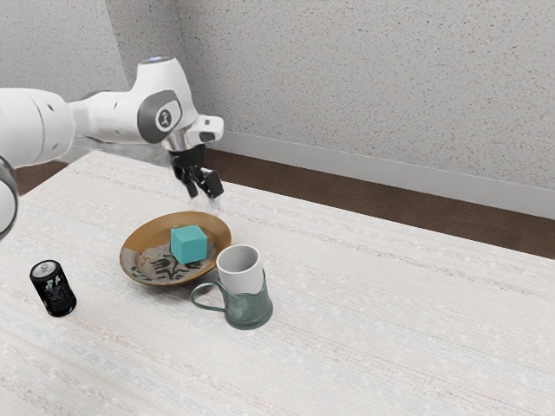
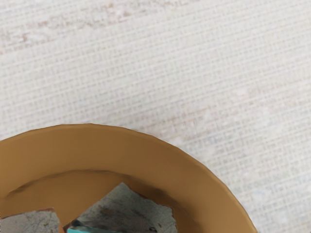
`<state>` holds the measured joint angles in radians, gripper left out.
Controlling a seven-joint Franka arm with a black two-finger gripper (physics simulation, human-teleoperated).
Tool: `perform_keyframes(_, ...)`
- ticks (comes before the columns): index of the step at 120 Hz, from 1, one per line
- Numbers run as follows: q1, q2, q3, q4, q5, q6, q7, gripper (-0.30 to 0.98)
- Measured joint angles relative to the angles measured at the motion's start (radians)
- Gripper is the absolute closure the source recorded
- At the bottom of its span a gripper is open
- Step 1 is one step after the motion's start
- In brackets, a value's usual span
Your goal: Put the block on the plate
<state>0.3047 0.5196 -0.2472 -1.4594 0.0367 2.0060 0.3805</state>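
Teal block (image 1: 189, 246) on plate (image 1: 160, 228), equal-sided, one face toward the exterior camera; hand (image 1: 205, 191) raised, fingers apart

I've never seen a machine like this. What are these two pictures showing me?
The white machine is a robot arm with a black claw at its end. One picture is taken from the arm's side. The other comes from a camera on its hand, looking at part of the brown plate and a sliver of the turquoise block. The block sits on the plate; a black can and a green-and-white mug stand nearby. The claw is open, holding nothing.
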Motion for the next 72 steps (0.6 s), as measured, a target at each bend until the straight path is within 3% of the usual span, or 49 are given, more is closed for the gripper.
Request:
perform_keyframes(33, -0.187, -0.325, 0.002, 0.046, 0.006, -0.298, -0.062, 0.01)
perform_keyframes(50, -0.241, -0.491, 0.049, -0.071, 0.008, -0.428, -0.101, 0.01)
perform_keyframes(72, -0.304, -0.534, 0.093, -0.154, 0.009, -0.468, -0.14, 0.0)
